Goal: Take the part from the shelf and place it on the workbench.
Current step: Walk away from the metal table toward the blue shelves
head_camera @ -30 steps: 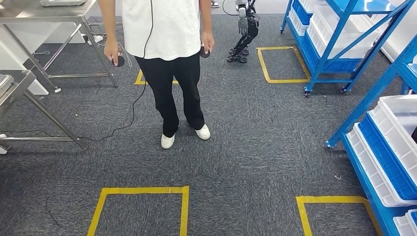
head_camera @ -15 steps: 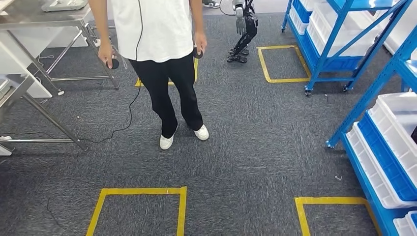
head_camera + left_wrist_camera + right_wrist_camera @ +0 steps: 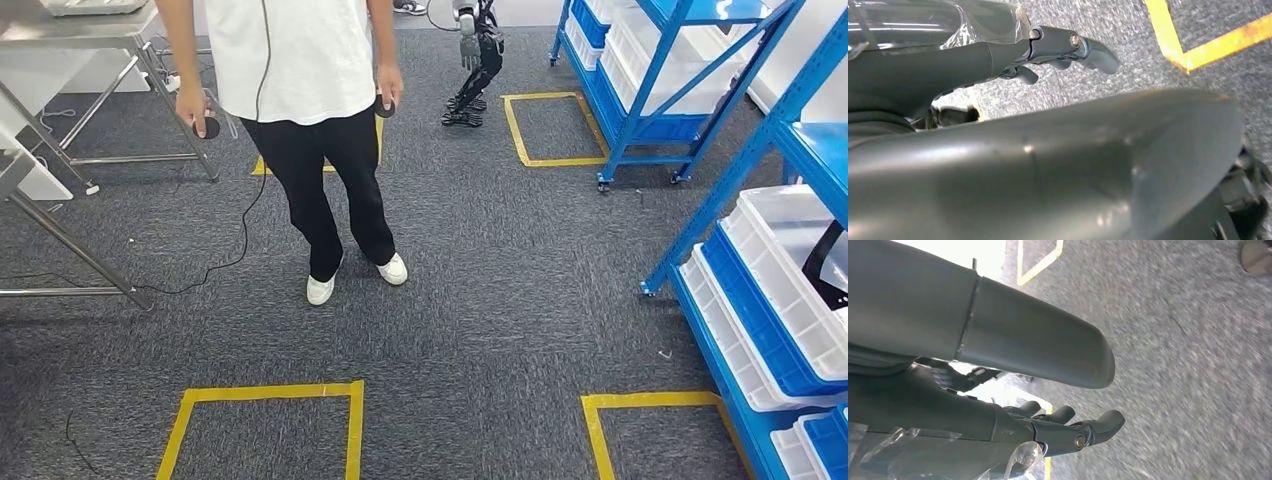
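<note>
Part, as far as can be judged, is the dark curved object [image 3: 826, 262] lying in a white plastic bin [image 3: 775, 265] on the blue metal shelf rack [image 3: 720, 200] at the robot's right. It is too cut off at the frame edge to identify surely.

Neither of the 2 hands has it. The left hand [image 3: 1048, 45] hangs beside the robot's body, fingers [image 3: 1093, 50] loosely extended and holding nothing. The right hand [image 3: 1063, 430] hangs likewise, empty, with fingers [image 3: 1108, 422] slack. That suits walking rather than reaching, since the shelf is well apart from both.

Under them lies grey short-pile carpet [image 3: 500, 300], marked with yellow tape squares [image 3: 270, 392], probably standing spots. A person in a white shirt and black trousers [image 3: 300, 60] stands ahead holding a dark round object in each hand, with a cable hanging down the front of the shirt. Beyond, at the left, stands a steel-topped workbench [image 3: 110, 30], the likely destination.
</note>
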